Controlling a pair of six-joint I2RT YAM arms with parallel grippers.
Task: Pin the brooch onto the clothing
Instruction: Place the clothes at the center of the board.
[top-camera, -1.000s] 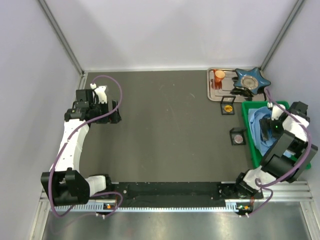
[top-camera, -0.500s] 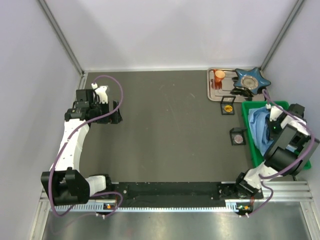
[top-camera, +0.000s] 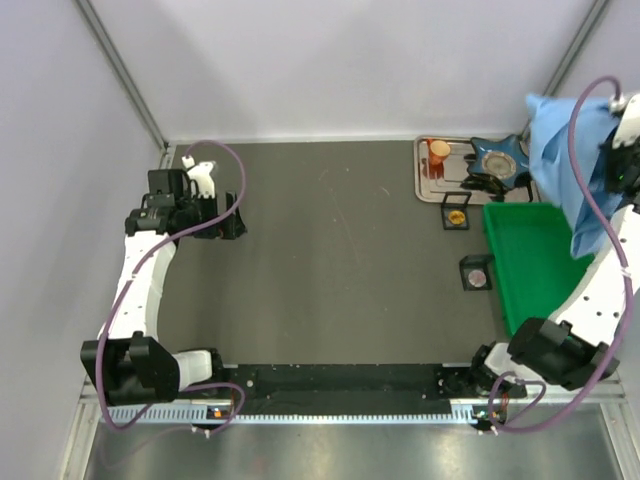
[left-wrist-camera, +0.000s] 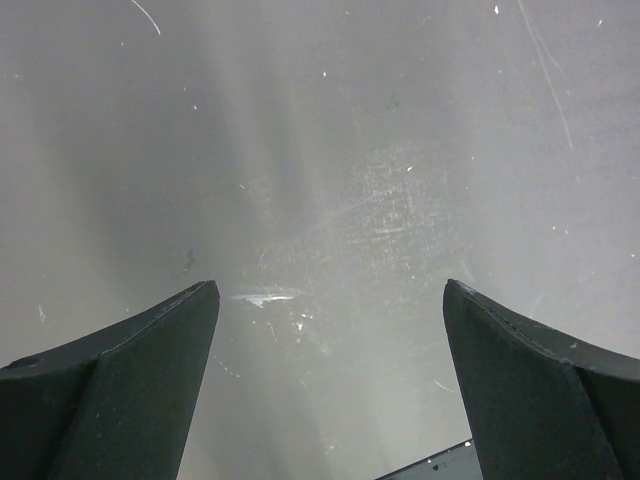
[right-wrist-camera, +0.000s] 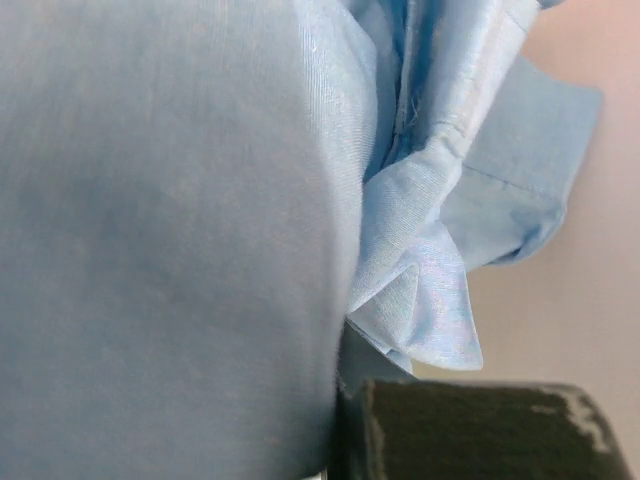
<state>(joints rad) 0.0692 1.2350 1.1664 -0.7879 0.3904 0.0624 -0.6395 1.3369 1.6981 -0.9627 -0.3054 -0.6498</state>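
Observation:
The clothing (top-camera: 570, 160), a light blue shirt, hangs in the air at the far right above the green bin (top-camera: 530, 270). My right gripper (right-wrist-camera: 350, 410) is shut on a fold of the clothing (right-wrist-camera: 170, 230), which fills most of the right wrist view. One dark finger (right-wrist-camera: 480, 430) shows below the fabric. Two small black boxes (top-camera: 456, 215) (top-camera: 477, 273) each hold a round piece; which one is the brooch I cannot tell. My left gripper (top-camera: 200, 180) stands open at the far left of the table, with nothing between its fingers (left-wrist-camera: 130, 380).
A metal tray (top-camera: 432, 185) at the back right carries an orange cup (top-camera: 438, 152) and a dark blue star-shaped dish (top-camera: 500, 158). The green bin stands against the right wall. Grey walls close in the table on three sides.
My right gripper shut on the shirt inside the green bin and lifted it up and back, out of the bin. The left arm shifted slightly toward the back.

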